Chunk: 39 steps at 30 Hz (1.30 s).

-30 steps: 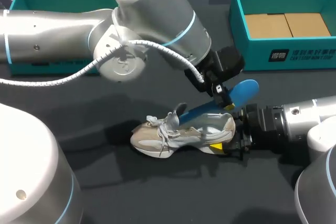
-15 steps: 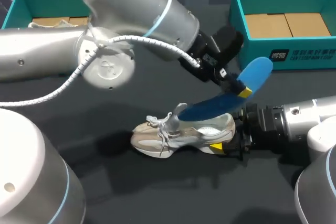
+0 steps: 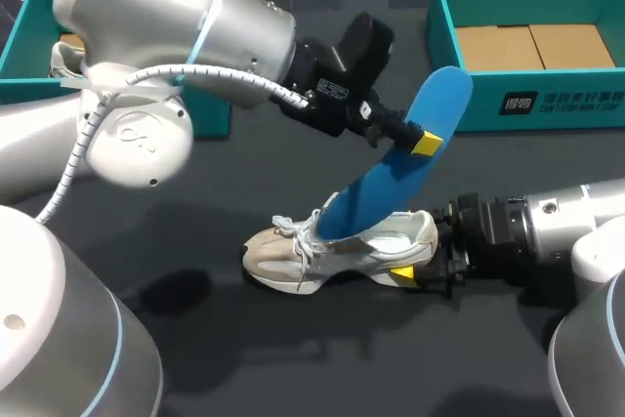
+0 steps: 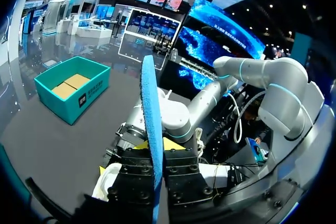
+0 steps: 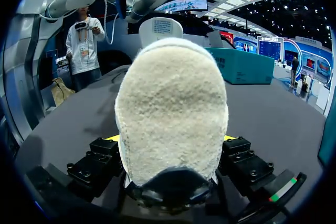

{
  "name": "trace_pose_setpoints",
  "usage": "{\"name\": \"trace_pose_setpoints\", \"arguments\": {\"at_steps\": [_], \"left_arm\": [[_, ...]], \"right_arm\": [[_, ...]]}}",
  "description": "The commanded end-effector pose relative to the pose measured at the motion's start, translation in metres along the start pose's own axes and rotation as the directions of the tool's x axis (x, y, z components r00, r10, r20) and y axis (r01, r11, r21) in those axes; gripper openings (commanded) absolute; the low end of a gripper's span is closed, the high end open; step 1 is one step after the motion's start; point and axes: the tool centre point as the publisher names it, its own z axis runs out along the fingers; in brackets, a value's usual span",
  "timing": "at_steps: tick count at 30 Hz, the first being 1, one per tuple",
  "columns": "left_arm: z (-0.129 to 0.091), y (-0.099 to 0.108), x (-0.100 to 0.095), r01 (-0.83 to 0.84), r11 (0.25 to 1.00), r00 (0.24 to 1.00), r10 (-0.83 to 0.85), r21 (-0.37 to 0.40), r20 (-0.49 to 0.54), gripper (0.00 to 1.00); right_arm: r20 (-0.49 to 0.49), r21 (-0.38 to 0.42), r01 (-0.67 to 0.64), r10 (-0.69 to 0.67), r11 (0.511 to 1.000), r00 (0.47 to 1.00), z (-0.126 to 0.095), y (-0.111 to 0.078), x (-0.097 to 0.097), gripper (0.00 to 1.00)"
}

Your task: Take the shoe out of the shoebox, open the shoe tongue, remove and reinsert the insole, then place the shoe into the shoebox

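A beige and grey shoe [image 3: 293,256] stands on its sole on the dark table, toe to the left. My right gripper [image 3: 422,253] is shut on its heel; in the right wrist view the fuzzy heel [image 5: 170,114] fills the gap between the fingers [image 5: 100,163]. My left gripper [image 3: 418,139] hangs above the shoe, shut on a blue insole [image 3: 391,178] near its heel end. The insole slants steeply, its lower end at the shoe's opening. In the left wrist view the insole [image 4: 149,103] stands edge-on between the fingers [image 4: 134,182].
An open teal shoebox [image 3: 547,104] with a cardboard floor stands at the back right. A second teal box [image 3: 29,7] sits at the back left, mostly hidden behind my left arm. Bare table lies in front of the shoe.
My left gripper has lifted the insole's heel end, tilting the insole from nearly flat to steep, and the left arm has swung to the left. The right gripper and the shoe have stayed put.
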Motion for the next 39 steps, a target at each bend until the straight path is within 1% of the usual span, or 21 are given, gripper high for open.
{"name": "trace_pose_setpoints", "arguments": {"at_steps": [1, 2, 3, 5, 8, 10, 12, 24, 26, 29, 32, 39], "left_arm": [[-0.004, 0.007, -0.002, 0.030, 0.998, 1.000, -0.029, 0.046, -0.012, 0.00], [-0.011, 0.007, -0.001, 0.042, 0.995, 0.997, -0.036, 0.093, -0.065, 0.00], [-0.017, 0.007, 0.001, 0.067, 0.989, 0.995, -0.056, 0.130, -0.088, 0.00], [-0.032, 0.004, 0.008, 0.061, 0.977, 0.991, -0.035, 0.205, -0.130, 0.00], [-0.055, -0.003, 0.019, 0.047, 0.950, 0.986, 0.004, 0.310, -0.165, 0.00], [-0.074, -0.008, 0.029, 0.037, 0.921, 0.978, 0.046, 0.388, -0.204, 0.00], [-0.095, -0.013, 0.038, 0.003, 0.881, 0.972, 0.110, 0.474, -0.210, 0.00], [-0.095, -0.013, 0.038, 0.003, 0.881, 0.972, 0.110, 0.474, -0.210, 0.00], [-0.097, -0.009, 0.043, -0.008, 0.880, 0.971, 0.121, 0.475, -0.208, 0.00], [-0.100, -0.007, 0.053, -0.036, 0.871, 0.977, 0.133, 0.490, -0.165, 0.00], [-0.103, -0.006, 0.058, -0.066, 0.867, 0.984, 0.138, 0.495, -0.112, 0.00], [-0.109, -0.005, 0.056, -0.047, 0.868, 0.987, 0.116, 0.495, -0.109, 0.00]], "right_arm": [[0.001, 0.003, 0.000, 0.000, 1.000, 1.000, 0.000, 0.001, 0.002, 0.00], [0.001, 0.003, 0.000, 0.000, 1.000, 1.000, 0.000, 0.001, 0.002, 0.00], [0.001, 0.003, 0.000, 0.000, 1.000, 1.000, 0.000, 0.001, 0.002, 0.00], [0.001, 0.003, 0.000, 0.000, 1.000, 1.000, 0.000, 0.001, 0.002, 0.00], [0.001, 0.003, 0.000, 0.000, 1.000, 1.000, 0.000, 0.001, 0.002, 0.00], [0.001, 0.003, 0.000, 0.000, 1.000, 1.000, 0.000, 0.001, 0.002, 0.00], [0.001, 0.003, 0.000, 0.000, 1.000, 1.000, 0.000, 0.001, 0.002, 0.00], [0.001, 0.003, 0.000, 0.000, 1.000, 1.000, 0.000, 0.001, 0.002, 0.00], [0.001, 0.003, 0.000, 0.000, 1.000, 1.000, 0.000, 0.001, 0.002, 0.00], [0.001, 0.003, 0.000, 0.000, 1.000, 1.000, 0.000, 0.001, 0.002, 0.00], [0.001, 0.003, 0.000, 0.000, 1.000, 1.000, 0.000, 0.001, 0.002, 0.00], [0.001, 0.003, 0.000, 0.000, 1.000, 1.000, 0.000, 0.001, 0.002, 0.00]]}}
